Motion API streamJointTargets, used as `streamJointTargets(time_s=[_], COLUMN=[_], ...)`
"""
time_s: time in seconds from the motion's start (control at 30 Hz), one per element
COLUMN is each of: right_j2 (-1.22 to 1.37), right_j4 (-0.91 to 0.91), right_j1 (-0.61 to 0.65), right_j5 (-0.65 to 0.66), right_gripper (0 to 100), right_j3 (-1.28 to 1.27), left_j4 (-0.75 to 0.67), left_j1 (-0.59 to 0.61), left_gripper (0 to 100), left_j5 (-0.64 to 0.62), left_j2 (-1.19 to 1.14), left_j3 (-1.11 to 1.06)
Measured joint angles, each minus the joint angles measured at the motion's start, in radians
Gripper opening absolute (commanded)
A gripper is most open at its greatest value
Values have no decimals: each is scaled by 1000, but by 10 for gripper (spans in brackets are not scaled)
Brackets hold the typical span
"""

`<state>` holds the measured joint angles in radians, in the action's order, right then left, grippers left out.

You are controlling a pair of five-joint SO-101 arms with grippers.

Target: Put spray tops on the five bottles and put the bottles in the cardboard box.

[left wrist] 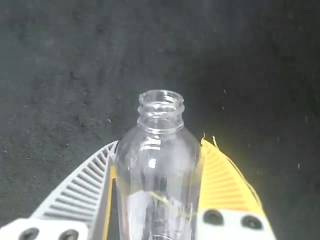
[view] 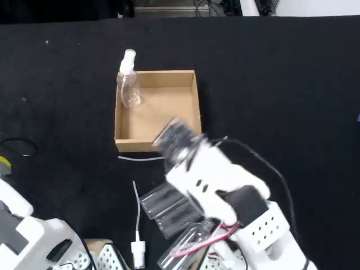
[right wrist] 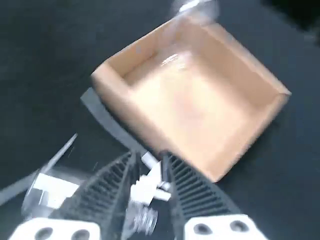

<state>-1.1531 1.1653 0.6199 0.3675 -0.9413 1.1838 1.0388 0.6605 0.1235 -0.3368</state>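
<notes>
An uncapped bottle (left wrist: 159, 190) is clamped in the left gripper (left wrist: 159, 150), open neck pointing away from it, while a spray top (right wrist: 147, 187) lies below the right gripper (right wrist: 150, 157) beside the cardboard box (right wrist: 150, 125).

Capped clear bottle (view: 129, 85) in cardboard box (view: 134, 144)

The table (view: 292, 84) has a black, matt cover that looks like cloth, a little rough and with fine pale lint on it. The cardboard box (view: 135, 145) is plain brown paperboard, matt and smooth. The bottle (left wrist: 160, 170) is of clear, glossy plastic and sits between the ribbed, matt plastic fingers (left wrist: 80, 187) of the left gripper (left wrist: 160, 147), one white and one yellow; the right gripper (right wrist: 150, 165) is of black ribbed plastic, and the spray top (right wrist: 147, 187) below it is of smooth white plastic.
</notes>
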Motion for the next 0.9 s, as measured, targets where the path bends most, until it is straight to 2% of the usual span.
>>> streamJointTargets(time_s=[0.13, 0.23, 0.47, 0.57, 0.77, 0.9], right_j2=[12, 137, 433, 551, 784, 825], right_j4=[80, 84, 84, 84, 84, 84], right_j1=[146, 247, 434, 509, 549, 559], right_j5=[117, 173, 308, 377, 548, 661], right_gripper=[227, 227, 230, 253, 269, 270], right_j3=[0, 0, 138, 178, 186, 186], left_j4=[-23, -25, -25, 25, 126, 178], left_j1=[20, 66, 224, 276, 330, 359], left_gripper=[30, 30, 30, 30, 30, 30], left_j5=[-15, -15, -15, -15, 6, 35], left_j2=[6, -23, -284, -385, -551, -667], left_j3=[-2, 48, 292, 414, 680, 835])
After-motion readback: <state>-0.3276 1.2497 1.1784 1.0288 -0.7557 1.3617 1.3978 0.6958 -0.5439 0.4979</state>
